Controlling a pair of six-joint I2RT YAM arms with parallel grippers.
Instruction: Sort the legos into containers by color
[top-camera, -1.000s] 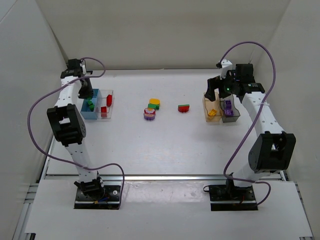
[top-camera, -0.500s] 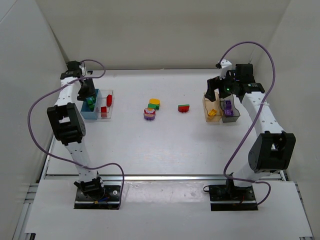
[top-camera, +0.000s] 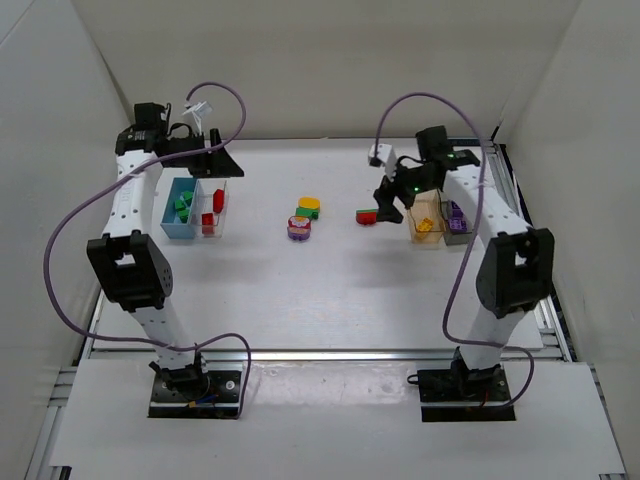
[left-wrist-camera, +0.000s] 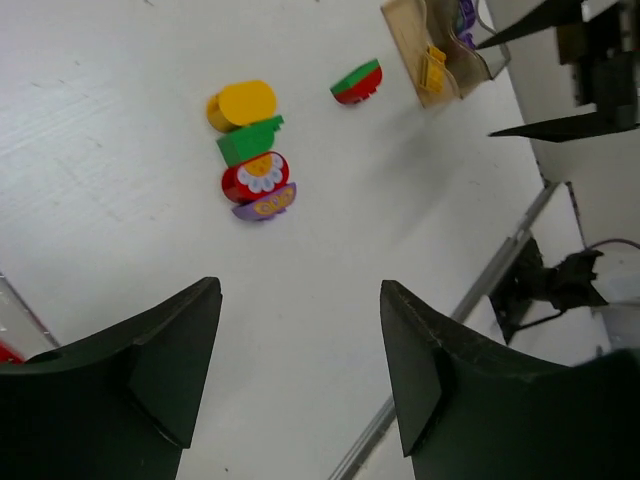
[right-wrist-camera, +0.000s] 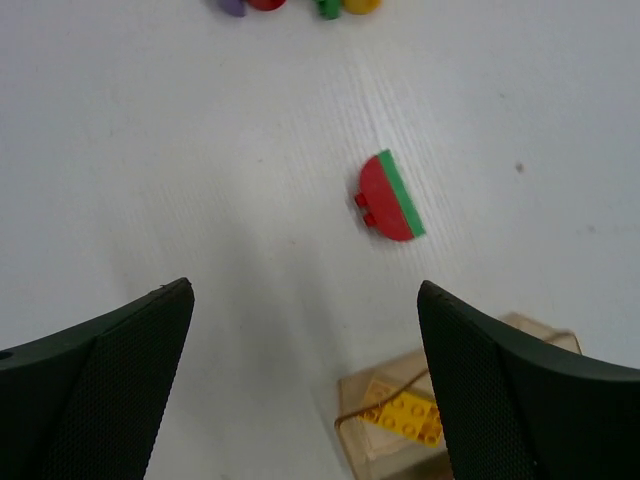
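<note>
Wide-open left gripper (top-camera: 215, 160): hangs empty above the far ends of the two bins by the left edge of the counter (top-camera: 330, 290), toward the far left corner; fingers (left-wrist-camera: 165, 350) well apart in the wrist view. Spread even wider and empty, right gripper (top-camera: 388, 205): hovers toward the far right, between a loose half-round brick and the amber bin, fingers (right-wrist-camera: 110, 380) touching nothing

Bins next. By the left edge, side by side: blue bin (top-camera: 170, 222) holding green bricks (top-camera: 183, 205), then clear bin (top-camera: 212, 235) on its inner side holding red bricks (top-camera: 210, 218). By the right edge, also side by side: amber bin (top-camera: 428, 240) holding a yellow brick (right-wrist-camera: 405, 415), then grey bin (top-camera: 458, 235) nearest the edge holding purple bricks (top-camera: 455, 210)

Loose legos last, all nearer the far edge than the near one. Red-and-green half-round brick (right-wrist-camera: 390, 197): lying alone, just beside the right gripper. Further toward mid-counter, a tight row: yellow piece (left-wrist-camera: 243, 103), green piece (left-wrist-camera: 248, 143), red flower-faced piece (left-wrist-camera: 260, 176), purple piece (left-wrist-camera: 265, 206)
</note>
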